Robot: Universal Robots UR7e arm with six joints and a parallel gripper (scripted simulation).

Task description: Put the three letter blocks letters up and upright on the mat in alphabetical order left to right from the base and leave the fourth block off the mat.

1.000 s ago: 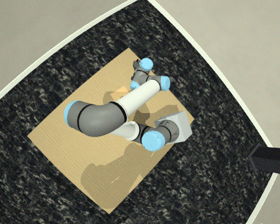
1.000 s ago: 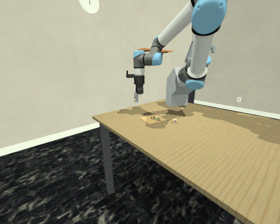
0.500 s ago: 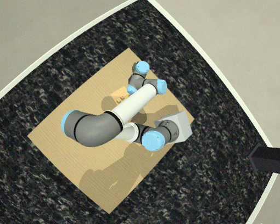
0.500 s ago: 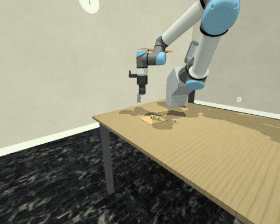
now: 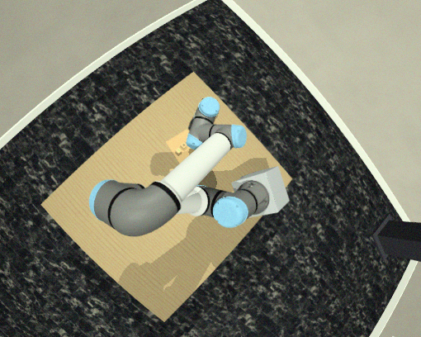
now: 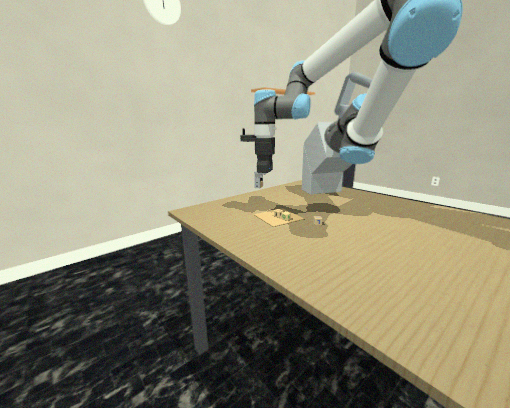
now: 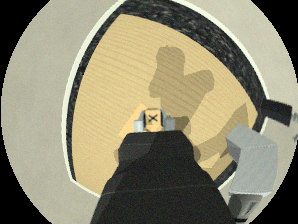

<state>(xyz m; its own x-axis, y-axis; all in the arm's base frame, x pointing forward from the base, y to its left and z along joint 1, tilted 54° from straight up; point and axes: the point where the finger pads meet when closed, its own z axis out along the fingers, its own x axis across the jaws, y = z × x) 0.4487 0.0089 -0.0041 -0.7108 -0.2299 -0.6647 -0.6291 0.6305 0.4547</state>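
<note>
My gripper [image 6: 258,182] [image 7: 152,114] is shut on a wooden block with a black X on top [image 7: 153,118]. It holds the block high above the table, and the X looks upright in the wrist view. The thin light-orange mat [image 5: 172,141] [image 6: 273,222] [image 7: 131,121] lies flat. Two blocks stand on it close together: one [image 5: 178,152] [image 6: 286,216] with a green mark, the other [image 5: 184,145] [image 6: 278,213] just behind in the exterior view. Their top letters are too small to read. A fourth block [image 6: 318,220] with a blue side mark lies off the mat. In the top view the arm hides the gripper.
The wooden table [image 5: 85,198] [image 6: 333,280] [image 7: 100,85] carries the grey robot base [image 5: 278,187] [image 6: 323,165] [image 7: 257,165]. The arm covers part of the mat in the top view. Arm shadows fall around the mat and the fourth block.
</note>
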